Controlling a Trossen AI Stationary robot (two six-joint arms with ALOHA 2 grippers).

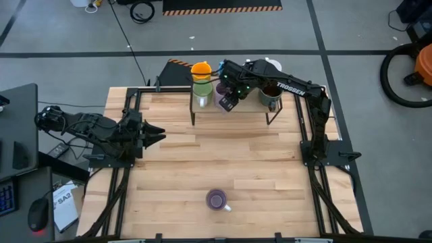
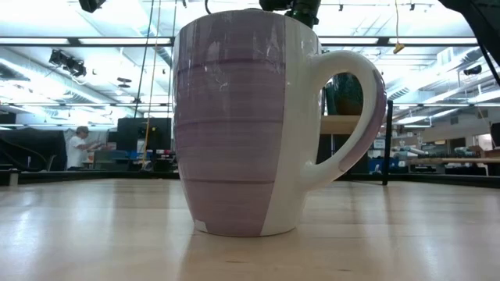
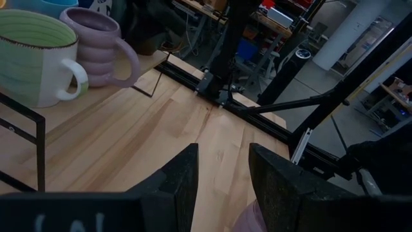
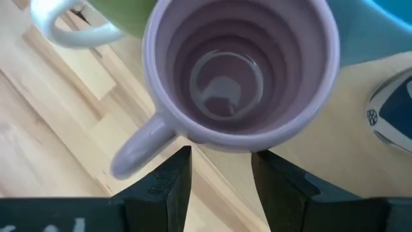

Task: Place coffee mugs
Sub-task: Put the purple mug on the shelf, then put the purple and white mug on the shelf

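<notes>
Fingers of the right gripper [image 4: 219, 171] stand parted above a ribbed lilac mug [image 4: 239, 71], gripping nothing.
That mug sits on the far shelf [image 1: 233, 108]; another purple mug [image 1: 217, 200] stands near; the left gripper [image 3: 222, 177] waits open at left.

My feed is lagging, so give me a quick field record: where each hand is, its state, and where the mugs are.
right hand: open, above a ribbed lilac mug on the raised shelf at the far edge
left hand: open, idle at the left side of the table
near mug: lilac-and-white mug upright at the front edge
shelf mugs: green mug, orange mug, others crowded together
</notes>
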